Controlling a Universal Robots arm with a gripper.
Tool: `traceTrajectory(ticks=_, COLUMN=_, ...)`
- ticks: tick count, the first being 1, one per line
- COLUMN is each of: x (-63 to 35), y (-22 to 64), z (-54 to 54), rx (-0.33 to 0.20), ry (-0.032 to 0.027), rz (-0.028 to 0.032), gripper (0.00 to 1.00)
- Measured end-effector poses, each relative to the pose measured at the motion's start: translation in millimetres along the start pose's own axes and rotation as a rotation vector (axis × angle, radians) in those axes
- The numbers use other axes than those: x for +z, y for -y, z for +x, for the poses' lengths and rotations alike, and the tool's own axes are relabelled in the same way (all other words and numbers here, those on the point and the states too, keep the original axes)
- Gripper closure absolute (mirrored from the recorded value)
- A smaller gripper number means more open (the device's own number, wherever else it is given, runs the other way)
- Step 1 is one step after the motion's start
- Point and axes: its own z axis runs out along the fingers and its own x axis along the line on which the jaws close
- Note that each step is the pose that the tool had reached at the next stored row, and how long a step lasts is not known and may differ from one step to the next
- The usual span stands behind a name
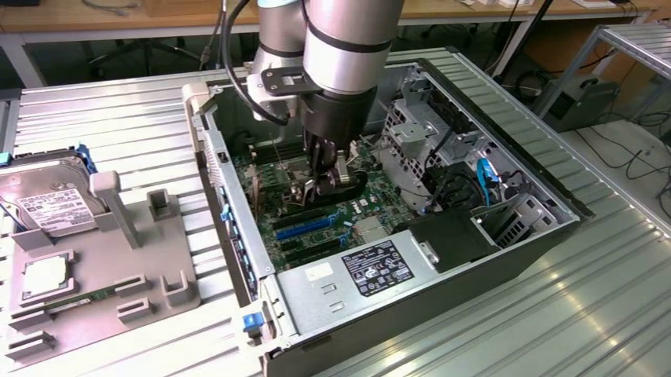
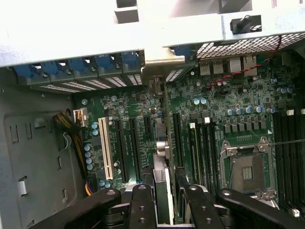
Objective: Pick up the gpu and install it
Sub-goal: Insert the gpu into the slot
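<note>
The black two-fingered gripper (image 1: pixel 333 179) on the grey Universal Robots arm (image 1: pixel 341 55) reached down inside the open black computer case (image 1: pixel 504 259), close over the green motherboard (image 1: pixel 314 220). From the wrist view, its black fingers (image 2: pixel 143 202) were clamped on the gpu (image 2: pixel 162 188), a thin dark card seen edge-on, standing upright between the pads and running towards the pale metal bracket (image 2: pixel 164 64) at the case's rear wall. That view also laid out the white expansion slot (image 2: pixel 103 148), the black slots beside it and the empty silver processor socket (image 2: pixel 248 169).

The exterior view added the surroundings: a silver hard drive with a white label (image 1: pixel 47 206) on a grey parts tray (image 1: pixel 115 290) at the exterior view's left, and the labelled power supply (image 1: pixel 357 275). There the arm hid most of the card, and whether its edge had reached a slot could not be made out.
</note>
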Motion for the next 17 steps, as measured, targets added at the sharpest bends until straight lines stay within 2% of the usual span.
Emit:
traceTrajectory(ticks=9, x=16.2, y=-0.1, z=0.2, rx=-0.008, ry=0.0049, rz=-0.0006, gripper=0.71)
traceTrajectory(ticks=17, x=29.1, y=-5.2, z=0.9, rx=-0.018, ry=0.0116, rz=-0.0013, gripper=0.71)
